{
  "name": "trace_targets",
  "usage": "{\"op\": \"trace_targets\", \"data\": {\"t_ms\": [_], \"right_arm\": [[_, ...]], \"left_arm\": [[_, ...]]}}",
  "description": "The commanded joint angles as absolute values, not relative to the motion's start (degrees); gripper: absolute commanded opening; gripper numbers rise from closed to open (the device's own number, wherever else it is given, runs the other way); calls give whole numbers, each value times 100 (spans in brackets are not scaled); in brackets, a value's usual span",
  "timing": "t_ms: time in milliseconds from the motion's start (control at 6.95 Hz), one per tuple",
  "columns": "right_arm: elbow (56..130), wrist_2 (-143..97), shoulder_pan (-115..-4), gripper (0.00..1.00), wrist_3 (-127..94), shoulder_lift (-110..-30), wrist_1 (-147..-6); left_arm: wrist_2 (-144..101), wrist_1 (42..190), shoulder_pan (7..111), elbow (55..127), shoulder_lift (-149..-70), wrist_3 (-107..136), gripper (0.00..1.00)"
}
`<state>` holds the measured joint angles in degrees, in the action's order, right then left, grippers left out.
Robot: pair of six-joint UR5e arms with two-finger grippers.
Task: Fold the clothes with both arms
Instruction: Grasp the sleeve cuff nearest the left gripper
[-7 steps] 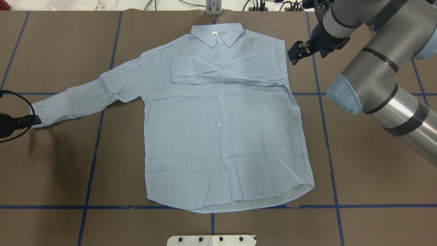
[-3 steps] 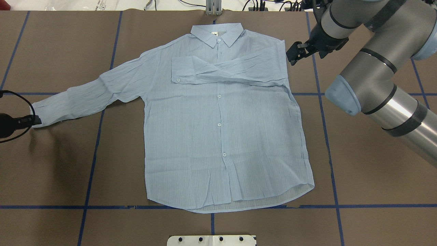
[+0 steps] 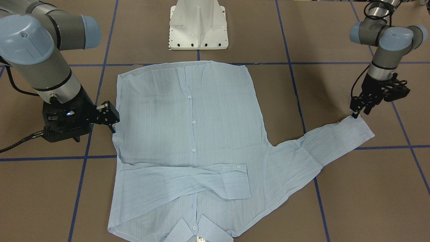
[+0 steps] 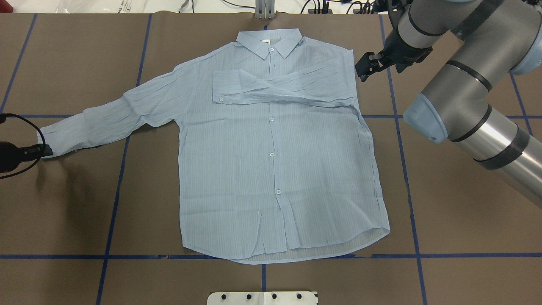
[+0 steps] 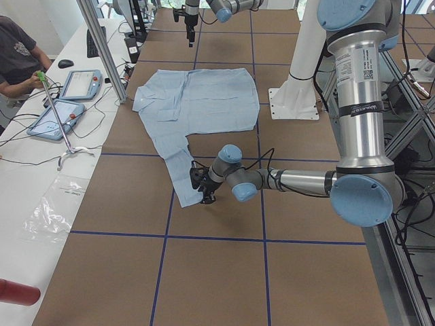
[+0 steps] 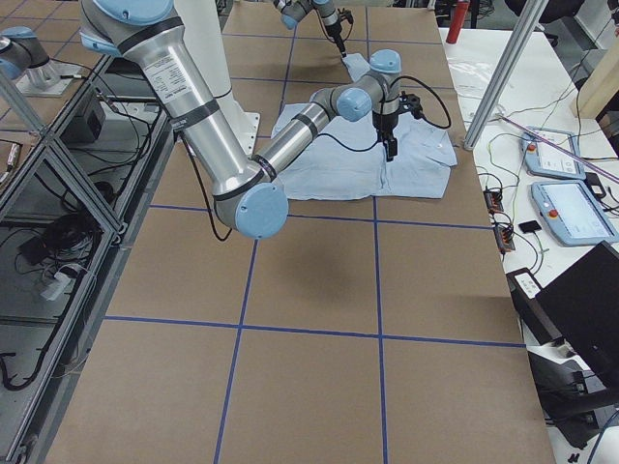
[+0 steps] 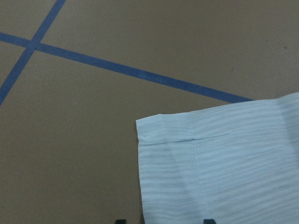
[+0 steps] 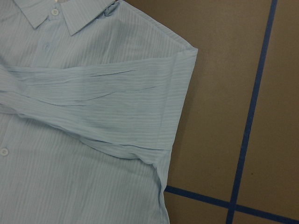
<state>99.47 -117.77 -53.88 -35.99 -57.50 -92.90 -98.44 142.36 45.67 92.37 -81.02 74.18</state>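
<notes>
here the light-blue shirt (image 4: 271,169) is spread face up across the middle of the counter (image 4: 465,237), hem (image 4: 271,259) toward the robot's edge, collar (image 4: 269,40) toward the far edge. toward the counter's left edge the left pincer (image 3: 355,113) is held open and set astride the cuff (image 7: 187,140) of the outstretched sleeve, with nothing gripped yet. the step is judged to be the closing on that cuff. it is best taken deep, past the stitched band, so the thin cloth is not slipped free when carried across the chest. farther off, toward the far right corner, the right pincer (image 4: 365,67) is held open and empty just beside the shoulder. the fabric is seen as thin, crinkly and finely striped, with white buttons (image 4: 272,154). the other sleeve (image 4: 279,87) is laid flat across the chest.
</notes>
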Motion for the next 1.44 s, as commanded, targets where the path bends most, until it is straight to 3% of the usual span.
{"op": "trace_targets", "data": {"t_ms": [0, 576, 1295], "right_arm": [[9940, -11777, -5388, 100, -3595, -5748, -9290], [9949, -11777, -5388, 100, -3612, -5748, -9290], [9949, -11777, -5388, 100, -3612, -5748, -9290]], "left_arm": [[-9844, 14238, 4553, 9211, -8104, 7418, 59], [-9844, 14238, 4544, 9193, -8104, 7418, 55], [-9844, 14238, 4544, 9150, -8147, 7418, 35]]}}
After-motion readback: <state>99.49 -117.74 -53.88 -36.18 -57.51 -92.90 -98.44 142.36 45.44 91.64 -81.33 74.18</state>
